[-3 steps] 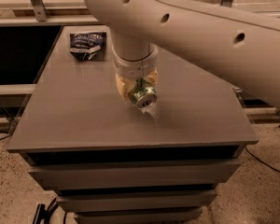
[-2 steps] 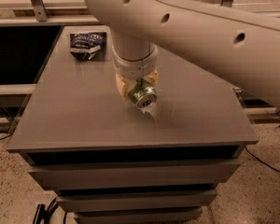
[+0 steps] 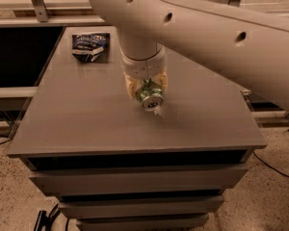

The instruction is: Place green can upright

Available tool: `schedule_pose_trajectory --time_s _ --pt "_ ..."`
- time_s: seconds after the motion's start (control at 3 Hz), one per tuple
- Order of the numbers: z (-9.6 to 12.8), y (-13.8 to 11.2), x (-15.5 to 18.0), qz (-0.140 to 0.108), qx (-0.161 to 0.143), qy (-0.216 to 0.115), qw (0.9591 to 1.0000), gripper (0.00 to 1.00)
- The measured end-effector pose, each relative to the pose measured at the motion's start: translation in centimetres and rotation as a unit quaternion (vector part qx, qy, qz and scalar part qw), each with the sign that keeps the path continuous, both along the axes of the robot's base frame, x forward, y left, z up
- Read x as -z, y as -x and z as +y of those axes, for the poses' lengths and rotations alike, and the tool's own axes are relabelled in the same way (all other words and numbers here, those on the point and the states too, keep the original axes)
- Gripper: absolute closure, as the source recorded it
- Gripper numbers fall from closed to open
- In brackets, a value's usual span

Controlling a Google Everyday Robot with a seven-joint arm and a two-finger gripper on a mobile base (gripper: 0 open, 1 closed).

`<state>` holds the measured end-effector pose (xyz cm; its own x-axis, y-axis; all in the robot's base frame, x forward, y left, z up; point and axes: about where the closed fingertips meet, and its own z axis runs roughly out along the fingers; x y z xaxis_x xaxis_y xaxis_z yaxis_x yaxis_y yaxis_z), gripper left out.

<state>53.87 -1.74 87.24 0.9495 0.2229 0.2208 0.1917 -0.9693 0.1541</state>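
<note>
Gripper [image 3: 147,94] low over the middle of the grey table [image 3: 77,129], closed on the green can [image 3: 150,96]. Nearest, under the table's front edge, stacked drawer fronts [image 3: 135,182]. Mid-table, can tilted in the grip, silver end turned toward the camera; touching the tabletop or just above it, cannot tell. Above, thick pale arm [image 3: 207,37] reaching in from the view's right side. Farthest, dark blue snack bag [image 3: 90,45] lying near the back left corner, well apart from the can.

Our claw [image 3: 147,92] hangs over the middle of the bench [image 3: 77,121], clamped on the tilted green can [image 3: 151,98], and we see bare surface all round it. A snack bag [image 3: 90,45] lies well apart at the far left corner; the arm [image 3: 207,30] crosses overhead on the right.
</note>
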Motion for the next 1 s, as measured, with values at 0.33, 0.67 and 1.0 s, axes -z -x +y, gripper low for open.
schedule_pose_trajectory --time_s 0.33,0.67,1.0 --pt "-0.9 -0.1 -0.3 -0.006 0.06 -0.013 0.9981 1.0" --pt "-2.0 0.0 -0.6 -0.014 0.122 -0.026 0.9921 1.0" --pt "-3.2 0.3 -1.0 -0.026 0.191 -0.034 0.9807 1.0"
